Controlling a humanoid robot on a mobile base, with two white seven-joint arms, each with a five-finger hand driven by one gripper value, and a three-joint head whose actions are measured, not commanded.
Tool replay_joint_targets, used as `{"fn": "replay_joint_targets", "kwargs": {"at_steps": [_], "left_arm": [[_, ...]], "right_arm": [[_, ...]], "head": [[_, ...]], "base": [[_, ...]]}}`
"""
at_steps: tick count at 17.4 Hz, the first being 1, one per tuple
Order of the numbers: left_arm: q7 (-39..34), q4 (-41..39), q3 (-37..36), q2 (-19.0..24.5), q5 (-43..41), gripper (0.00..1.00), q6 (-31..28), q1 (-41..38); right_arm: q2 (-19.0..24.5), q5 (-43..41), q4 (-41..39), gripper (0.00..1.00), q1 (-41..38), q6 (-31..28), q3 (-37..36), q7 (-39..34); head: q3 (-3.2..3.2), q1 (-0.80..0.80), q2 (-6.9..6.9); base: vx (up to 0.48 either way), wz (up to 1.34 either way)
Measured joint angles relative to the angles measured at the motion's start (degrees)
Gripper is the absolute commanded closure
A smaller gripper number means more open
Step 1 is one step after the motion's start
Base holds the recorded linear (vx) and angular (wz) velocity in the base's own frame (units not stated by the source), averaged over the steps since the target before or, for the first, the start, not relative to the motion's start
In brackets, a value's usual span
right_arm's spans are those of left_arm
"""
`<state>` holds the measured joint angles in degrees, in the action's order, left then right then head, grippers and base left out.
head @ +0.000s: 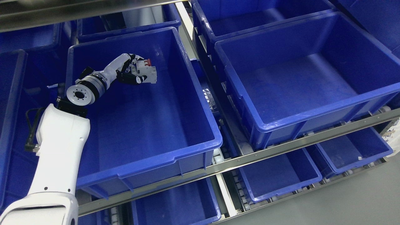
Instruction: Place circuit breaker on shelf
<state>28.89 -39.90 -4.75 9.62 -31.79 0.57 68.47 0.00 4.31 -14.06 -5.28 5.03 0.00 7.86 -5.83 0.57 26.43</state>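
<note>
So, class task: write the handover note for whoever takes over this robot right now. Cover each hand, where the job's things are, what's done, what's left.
Left hand: shut on the circuit breaker, reaching inside the left blue bin on the shelf rack.
Right hand: not in view.
Breaker: white with a red switch, held in the bin's far part; whether it touches the floor cannot be told.
Done: breaker picked up and brought into the bin.
Left: set it down, open the fingers, withdraw the arm.

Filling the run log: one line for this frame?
left hand shut on circuit breaker | inside left blue bin, breaker not released | right arm out of view
</note>
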Motion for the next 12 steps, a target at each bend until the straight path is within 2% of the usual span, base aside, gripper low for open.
{"fn": "replay_joint_targets", "kwargs": {"at_steps": [3,5,7,12], "left_arm": [[0.0,3.16,-1.09,0.45,-0.46,0.61,0.04,0.41],[-0.19,4.8,-1.66,0.82,-0.64,0.49,0.24,0.65],[-0.4,5.86,-2.04,1.09,-0.72,0.32,-0.07,0.79],[-0.58,7.71,-2.54,1.78,-0.72,0.08,-0.21,1.98]], "right_arm": [[0.0,0.0,0.0,0.0,0.0,0.0,0.0,0.0],[0.0,0.0,0.0,0.0,0.0,0.0,0.0,0.0],[0.0,0.0,0.0,0.0,0.0,0.0,0.0,0.0],[0.0,0.0,0.0,0.0,0.0,0.0,0.0,0.0]], "head": [[0.0,0.0,0.0],[0.0,0.0,0.0],[0.0,0.0,0.0],[0.0,0.0,0.0]], "base": [[0.043,-0.05],[0.031,-0.04],[0.016,-0.02],[0.002,0.0]]}}
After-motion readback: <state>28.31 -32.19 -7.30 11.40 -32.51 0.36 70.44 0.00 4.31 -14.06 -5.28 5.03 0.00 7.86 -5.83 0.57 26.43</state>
